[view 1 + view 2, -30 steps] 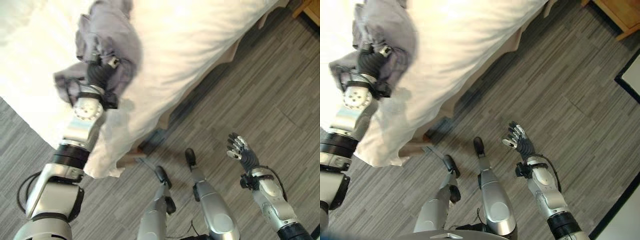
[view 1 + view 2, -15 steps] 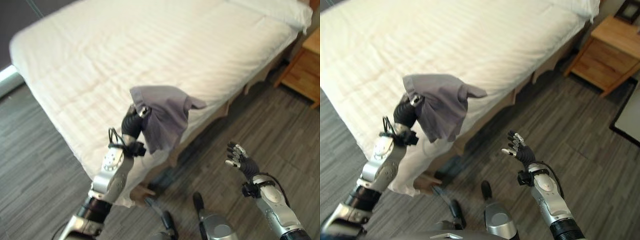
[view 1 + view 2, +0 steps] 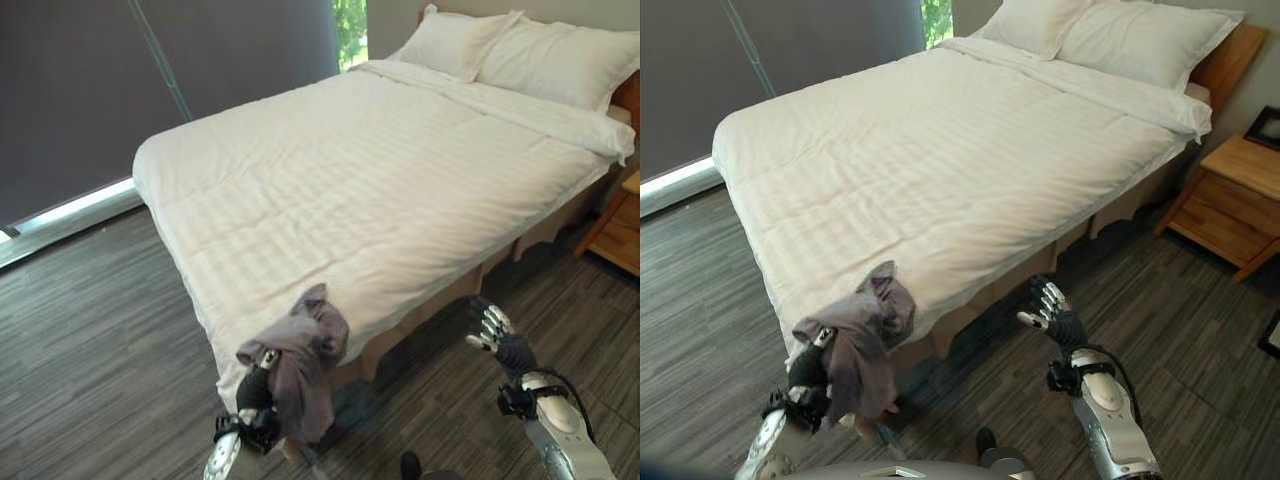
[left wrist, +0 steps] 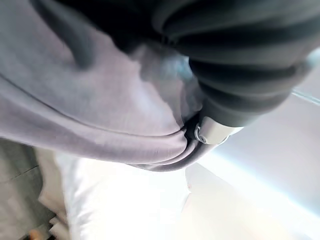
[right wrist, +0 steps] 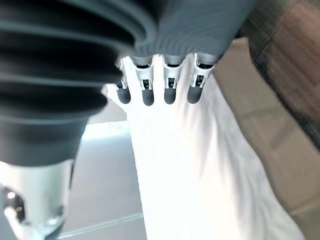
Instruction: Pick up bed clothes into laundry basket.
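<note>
A grey garment [image 3: 300, 365] hangs in a bunch from my left hand [image 3: 257, 383], which is shut on it just off the foot corner of the bed [image 3: 400, 180]. In the left wrist view the grey cloth [image 4: 85, 115] drapes over the hand. My right hand [image 3: 493, 328] is open, fingers spread, raised over the floor beside the bed's near edge. Its fingers [image 5: 169, 89] show straight in the right wrist view with nothing in them.
The white duvet covers the bed, with two pillows [image 3: 520, 55] at the head. A wooden nightstand [image 3: 1230, 200] stands at the right by the bed. Grey plank floor [image 3: 90, 330] lies to the left, with a dark curtain [image 3: 150, 90] behind.
The view has swung up from the floor to the whole bed. My left hand has come back off the bed with the grey garment, now low in the picture. The right hand stays open.
</note>
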Tool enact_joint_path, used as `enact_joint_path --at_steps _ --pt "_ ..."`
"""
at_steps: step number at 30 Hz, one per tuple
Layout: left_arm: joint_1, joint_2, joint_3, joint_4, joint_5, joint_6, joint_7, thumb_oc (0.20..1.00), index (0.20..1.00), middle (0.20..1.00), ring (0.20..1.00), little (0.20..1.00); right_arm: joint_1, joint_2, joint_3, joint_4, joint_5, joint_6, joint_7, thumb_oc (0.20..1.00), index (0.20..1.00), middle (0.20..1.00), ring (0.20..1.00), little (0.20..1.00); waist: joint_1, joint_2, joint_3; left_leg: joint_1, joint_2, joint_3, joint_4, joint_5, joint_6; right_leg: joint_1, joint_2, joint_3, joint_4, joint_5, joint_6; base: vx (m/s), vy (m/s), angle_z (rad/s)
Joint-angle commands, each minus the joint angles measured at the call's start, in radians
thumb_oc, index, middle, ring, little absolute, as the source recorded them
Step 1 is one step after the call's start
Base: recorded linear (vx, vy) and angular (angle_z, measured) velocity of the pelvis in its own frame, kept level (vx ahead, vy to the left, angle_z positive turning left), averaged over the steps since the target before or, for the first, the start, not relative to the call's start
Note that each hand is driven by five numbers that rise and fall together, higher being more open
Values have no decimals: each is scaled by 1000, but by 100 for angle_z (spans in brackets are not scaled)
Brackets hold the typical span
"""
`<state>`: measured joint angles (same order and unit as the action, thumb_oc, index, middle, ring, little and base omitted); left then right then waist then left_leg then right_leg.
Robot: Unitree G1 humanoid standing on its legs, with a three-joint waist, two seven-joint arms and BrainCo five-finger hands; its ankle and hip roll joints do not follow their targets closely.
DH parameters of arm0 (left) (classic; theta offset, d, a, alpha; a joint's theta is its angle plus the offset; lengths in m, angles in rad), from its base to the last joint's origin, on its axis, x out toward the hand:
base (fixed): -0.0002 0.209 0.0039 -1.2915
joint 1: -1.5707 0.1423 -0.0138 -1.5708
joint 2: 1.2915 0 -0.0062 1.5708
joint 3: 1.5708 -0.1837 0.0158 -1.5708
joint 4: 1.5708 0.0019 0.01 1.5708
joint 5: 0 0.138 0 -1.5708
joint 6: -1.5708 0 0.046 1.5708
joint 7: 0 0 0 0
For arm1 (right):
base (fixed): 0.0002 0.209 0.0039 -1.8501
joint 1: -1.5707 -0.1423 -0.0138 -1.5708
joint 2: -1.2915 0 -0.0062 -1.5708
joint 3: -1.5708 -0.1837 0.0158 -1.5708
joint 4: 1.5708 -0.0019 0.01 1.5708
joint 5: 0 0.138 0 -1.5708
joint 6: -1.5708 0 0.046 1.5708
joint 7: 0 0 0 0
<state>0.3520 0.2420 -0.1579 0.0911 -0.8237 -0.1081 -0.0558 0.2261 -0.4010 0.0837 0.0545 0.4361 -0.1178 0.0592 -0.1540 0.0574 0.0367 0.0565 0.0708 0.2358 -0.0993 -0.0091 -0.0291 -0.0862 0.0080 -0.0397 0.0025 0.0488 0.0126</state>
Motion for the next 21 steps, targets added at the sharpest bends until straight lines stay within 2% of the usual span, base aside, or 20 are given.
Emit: enact_joint_path --at_steps 1,2,3,4,5,6,7,8,9,10,11,12,15,16,17,18,19,20,21 --pt "-182 75 15 -89 27 -70 -41 200 200 200 200 200 -74 -1 -12 -31 34 -99 -36 1000 1000 1000 1000 1000 -31 -57 39 -18 106 -8 255 4 -43 66 -33 60 35 -94 60 -40 -161 -21" --pt "-183 75 15 -88 27 -71 -41 200 200 200 200 200 -75 0 -13 -30 34 -99 -36 1000 1000 1000 1000 1000 -30 -57 35 -26 107 -9 258 6 -44 60 -32 61 34 -90 58 -49 -179 -58" --pt "-205 79 14 -94 38 -79 -34 200 200 200 200 200 -79 -6 -16 -28 35 -104 -41 1000 1000 1000 1000 1000 -32 -67 52 -58 125 -7 356 18 -47 62 -24 73 37 -87 47 -12 -44 -72" --pt "-240 80 11 -98 59 -104 0 200 200 200 200 200 -97 -17 2 -21 33 -111 -59 1000 1000 1000 1000 1000 -12 -76 84 -96 105 -101 452 39 -39 61 -2 139 42 -78 38 -11 -42 -90" --pt "-242 81 12 -98 59 -104 0 200 200 200 200 200 -98 -16 2 -21 33 -111 -59 1000 1000 1000 1000 1000 -11 -77 81 -100 104 -100 449 44 -40 56 -3 141 42 -74 37 8 128 -90" --pt "-243 68 21 -104 84 -114 16 200 200 200 200 200 -105 -18 1 -8 35 -115 -62 1000 1000 1000 1000 1000 26 -83 93 -131 -4 -307 430 -16 -21 38 7 243 48 -60 58 36 151 -204" --pt "-237 59 27 -102 95 -116 18 200 200 200 200 200 -107 -22 0 -3 40 -111 -55 1000 1000 1000 1000 1000 39 -86 96 -134 -54 -399 406 -54 -11 23 18 302 59 -49 73 37 153 -274" --pt "-238 59 27 -101 95 -116 18 200 200 200 200 200 -108 -22 0 -3 41 -111 -55 1000 1000 1000 1000 1000 40 -89 94 -136 -56 -397 401 -49 -11 19 15 304 59 -46 74 57 163 -386" --pt "-231 59 34 -96 117 -127 20 200 200 200 200 200 -110 -25 -14 8 40 -114 -51 1000 1000 1000 1000 1000 63 -93 102 -141 -123 -587 363 -90 -6 0 36 422 62 -35 105 16 190 -334" --pt "-227 65 36 -92 125 -132 14 200 200 200 200 200 -114 -26 -27 10 36 -115 -50 1000 1000 1000 1000 1000 70 -93 102 -149 -173 -679 342 -109 -1 -17 46 483 62 -28 116 12 192 -357" --pt "-228 66 36 -91 125 -132 14 200 200 200 200 200 -114 -26 -28 9 36 -115 -50 1000 1000 1000 1000 1000 72 -96 97 -154 -175 -676 337 -102 -3 -24 43 487 61 -25 118 -168 391 -282" --pt "-213 77 44 -85 113 -136 -5 200 200 200 200 200 -120 -17 -69 14 53 -118 -51 1000 1000 1000 1000 1000 62 -86 114 -125 -183 -665 276 -114 19 -76 61 586 52 20 162 -256 418 -270" --pt "-234 111 47 -60 133 -139 -13 200 200 200 200 200 -108 21 -126 15 63 -140 -86 1000 1000 1000 1000 1000 50 -102 118 -145 -178 -600 204 -81 46 -158 49 625 3 84 213 -271 385 -210" --pt "-247 163 76 -51 182 -142 8 200 200 200 200 200 -97 63 -127 13 65 -137 -96 1000 1000 1000 1000 1000 54 -108 141 -159 -157 -517 191 -73 64 -224 39 525 26 91 218 -290 277 -234" --pt "-248 172 96 -47 193 -142 16 200 200 200 200 200 -92 63 -117 10 59 -128 -87 1000 1000 1000 1000 1000 66 -93 153 -162 -136 -477 194 -72 63 -231 0 388 65 58 184 -317 274 -166" --pt "-245 172 109 -42 198 -139 25 200 200 200 200 200 -88 59 -109 17 50 -121 -89 1000 1000 1000 1000 1000 76 -78 160 -159 -116 -442 187 -63 62 -218 -26 285 119 25 156 -237 253 -167" --pt "-248 168 127 -33 197 -139 40 200 200 200 200 200 -78 59 -110 18 43 -113 -93 1000 1000 1000 1000 1000 92 -65 164 -151 -93 -384 165 -41 60 -191 -68 158 188 -13 133 -297 310 -228" --pt "-242 143 151 -18 186 -135 44 200 200 200 200 200 -53 66 -131 24 29 -106 -94 1000 1000 1000 1000 1000 105 -49 161 -127 -73 -302 134 -31 54 -125 -131 -4 231 -51 113 -298 304 -231" --pt "-236 131 170 -20 189 -131 54 200 200 200 200 200 -48 79 -146 26 27 -110 -109 1000 1000 1000 1000 1000 123 -41 153 -123 -61 -234 129 -27 49 -82 -190 -132 274 -64 110 -190 208 -196"
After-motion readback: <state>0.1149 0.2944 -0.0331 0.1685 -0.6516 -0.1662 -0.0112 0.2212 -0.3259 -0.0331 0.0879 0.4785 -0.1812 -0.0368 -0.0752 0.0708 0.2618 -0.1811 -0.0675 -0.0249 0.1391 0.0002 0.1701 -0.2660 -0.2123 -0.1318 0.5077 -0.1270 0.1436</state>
